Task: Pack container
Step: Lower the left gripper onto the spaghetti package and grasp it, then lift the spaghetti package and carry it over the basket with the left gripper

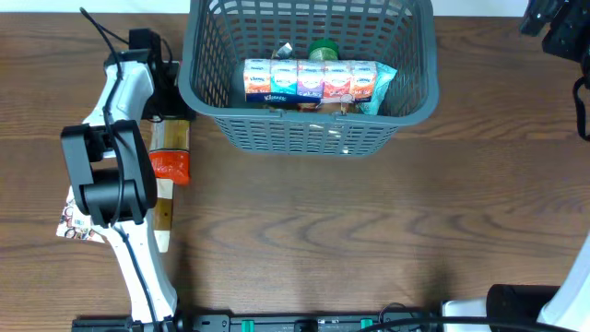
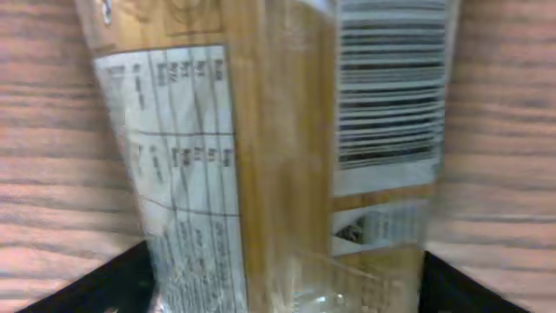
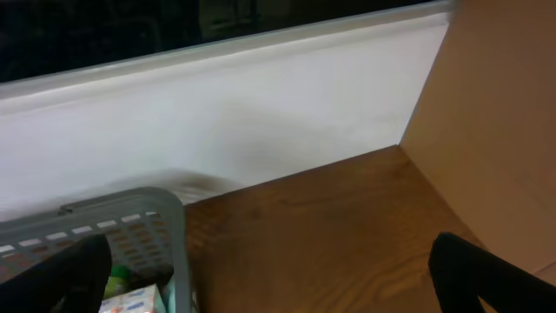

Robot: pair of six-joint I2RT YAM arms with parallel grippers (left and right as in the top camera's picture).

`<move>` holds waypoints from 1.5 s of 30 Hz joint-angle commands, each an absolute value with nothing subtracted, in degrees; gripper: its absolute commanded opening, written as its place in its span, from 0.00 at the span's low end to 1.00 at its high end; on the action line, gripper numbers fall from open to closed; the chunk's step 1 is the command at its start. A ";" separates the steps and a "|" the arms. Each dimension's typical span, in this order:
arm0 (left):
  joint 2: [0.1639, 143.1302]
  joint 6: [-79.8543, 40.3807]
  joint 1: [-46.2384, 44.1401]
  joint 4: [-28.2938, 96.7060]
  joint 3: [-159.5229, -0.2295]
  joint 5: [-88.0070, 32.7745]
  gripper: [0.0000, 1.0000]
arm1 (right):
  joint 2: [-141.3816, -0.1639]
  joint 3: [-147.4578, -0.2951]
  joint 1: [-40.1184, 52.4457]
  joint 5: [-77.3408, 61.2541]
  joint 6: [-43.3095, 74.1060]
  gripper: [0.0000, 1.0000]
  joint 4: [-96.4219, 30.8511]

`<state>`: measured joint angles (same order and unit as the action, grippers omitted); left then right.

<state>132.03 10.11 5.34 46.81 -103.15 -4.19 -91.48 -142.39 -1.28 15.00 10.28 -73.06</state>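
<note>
The container, a dark grey mesh basket [image 1: 309, 129], stands at the table's back centre and holds a pack of Kleenex tissues [image 1: 309, 81], a green-lidded item [image 1: 323, 48] and a teal bag [image 1: 383, 88]. A long clear package with brown contents and an orange label [image 1: 169, 171] lies left of the basket. My left gripper [image 1: 169, 112] is at its far end. In the left wrist view the fingers [image 2: 287, 296] straddle the package [image 2: 287, 130], wide apart, at its edges. My right gripper [image 1: 546, 23] is open and empty, raised at the back right [image 3: 269, 278], with the basket's corner [image 3: 169, 226] at its left.
A small colourful packet [image 1: 76, 221] lies on the table under the left arm. A white wall [image 3: 226, 130] runs behind the table, and a tan panel [image 3: 495, 130] stands at the right edge.
</note>
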 commanded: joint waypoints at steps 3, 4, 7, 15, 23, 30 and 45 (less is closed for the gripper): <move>133.86 10.68 5.56 47.20 -97.80 -5.39 0.34 | -91.50 -142.37 -1.63 15.16 11.11 0.99 -73.12; 133.86 11.42 5.56 47.22 -97.06 -5.37 0.24 | -91.50 -142.37 -1.63 15.16 11.11 0.99 -73.12; 133.86 12.40 5.56 47.24 -96.07 -5.37 0.06 | -91.50 -142.37 -1.63 15.16 11.11 0.99 -73.12; 131.39 12.49 5.67 49.15 -98.08 -5.32 0.06 | -91.50 -142.37 -1.63 15.16 11.11 0.99 -73.12; 119.98 13.08 7.88 49.84 -102.04 -0.43 0.06 | -91.50 -142.37 -1.63 15.16 11.11 0.99 -73.12; 104.73 13.06 10.74 48.56 -103.59 0.49 0.06 | -91.50 -142.37 -1.63 15.16 11.11 0.99 -73.12; 78.87 22.41 1.26 32.99 -104.29 -14.39 0.06 | -91.50 -142.37 -1.63 15.16 11.11 0.99 -73.12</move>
